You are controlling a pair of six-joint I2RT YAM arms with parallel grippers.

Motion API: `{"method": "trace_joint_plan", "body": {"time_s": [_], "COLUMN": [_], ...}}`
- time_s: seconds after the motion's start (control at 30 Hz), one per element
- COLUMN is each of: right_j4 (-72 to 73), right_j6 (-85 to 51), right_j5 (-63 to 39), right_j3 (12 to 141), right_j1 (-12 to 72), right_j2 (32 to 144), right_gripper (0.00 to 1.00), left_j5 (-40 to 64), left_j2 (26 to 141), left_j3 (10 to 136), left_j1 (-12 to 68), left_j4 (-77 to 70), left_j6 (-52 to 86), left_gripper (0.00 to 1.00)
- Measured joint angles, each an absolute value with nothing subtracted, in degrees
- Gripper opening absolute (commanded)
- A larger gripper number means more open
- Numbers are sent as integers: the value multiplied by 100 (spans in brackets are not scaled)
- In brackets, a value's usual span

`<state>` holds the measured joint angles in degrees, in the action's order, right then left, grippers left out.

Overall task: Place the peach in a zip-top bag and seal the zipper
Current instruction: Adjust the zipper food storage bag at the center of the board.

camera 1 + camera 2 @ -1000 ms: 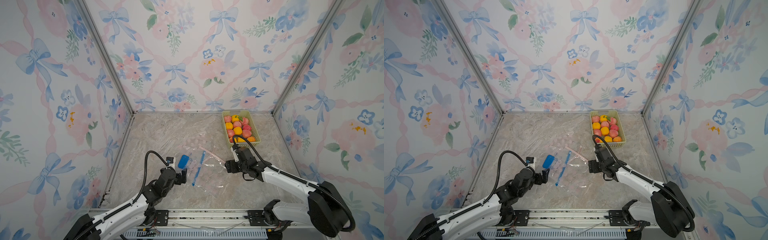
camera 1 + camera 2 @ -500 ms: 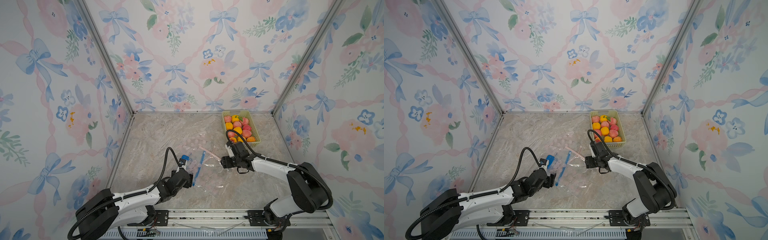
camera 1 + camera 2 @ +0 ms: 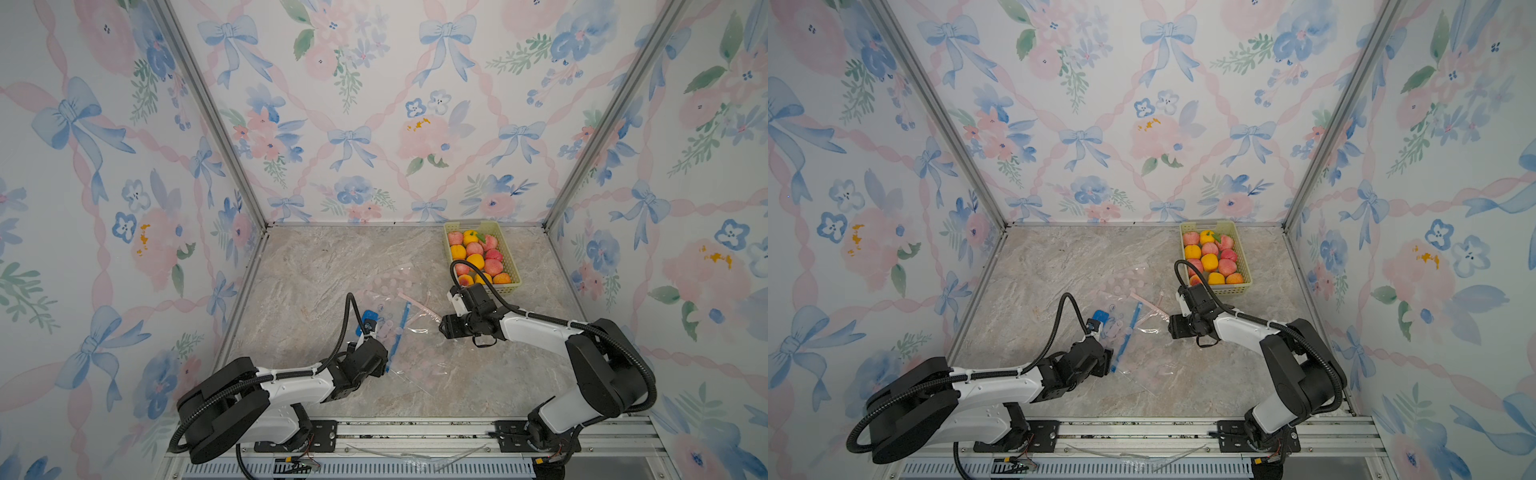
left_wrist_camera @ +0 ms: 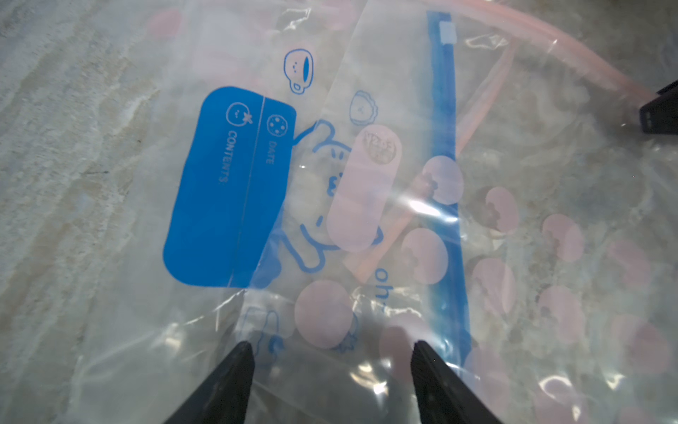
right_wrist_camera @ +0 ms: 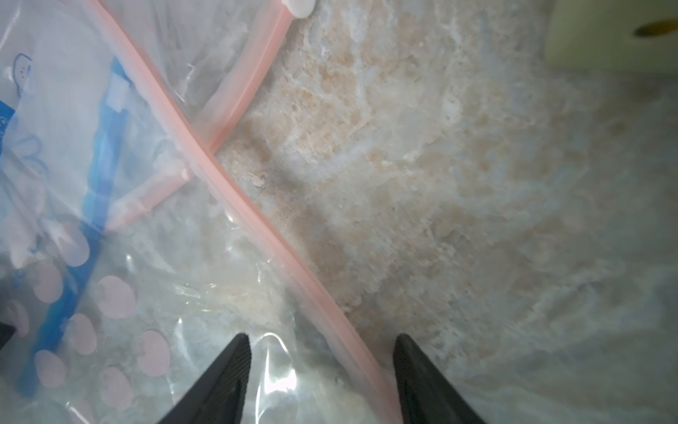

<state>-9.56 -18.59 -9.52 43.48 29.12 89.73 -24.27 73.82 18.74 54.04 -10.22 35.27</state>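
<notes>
Clear zip-top bags lie overlapped mid-table: one with a blue zipper (image 4: 445, 183) and blue label (image 4: 227, 183), and one with pink dots and a pink zipper (image 5: 257, 220). In both top views the pile (image 3: 415, 349) (image 3: 1142, 353) sits between my arms. The left gripper (image 4: 332, 345) (image 3: 384, 365) is open, low over the film beside the blue zipper. My right gripper (image 5: 323, 339) (image 3: 442, 328) is open too, its jaws either side of the pink zipper strip. Peaches (image 3: 473, 248) lie in the basket, none held.
The pale green basket (image 3: 513, 266) (image 3: 1246, 266) holds peaches and oranges (image 3: 475, 261) at the back right, close behind my right wrist. Its corner (image 5: 605, 36) shows in the right wrist view. Floral walls enclose the marble table (image 3: 316, 274) on three sides.
My left gripper has slid right and nearer along the bags' left edge. The right gripper has shifted a little left onto the pink zipper edge.
</notes>
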Motion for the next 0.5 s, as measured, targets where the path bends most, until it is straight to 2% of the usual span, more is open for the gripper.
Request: {"method": "trace_joint_plan", "body": {"time_s": [0.17, 0.5], "right_j4": [-897, -685], "right_j6": [-2021, -2412], "right_j5": [-1313, -1754], "right_j3": [4187, 3538], "right_j1": [2891, 2891], "right_j2": [8816, 7924], "right_gripper": [56, 56], "left_j5": [-2521, -2659], "left_j2": [7609, 7905], "left_j3": [1968, 2123], "left_j1": [5400, 5207], "left_j4": [-1120, -1247], "left_j6": [3583, 3557], "left_gripper": [63, 57]}}
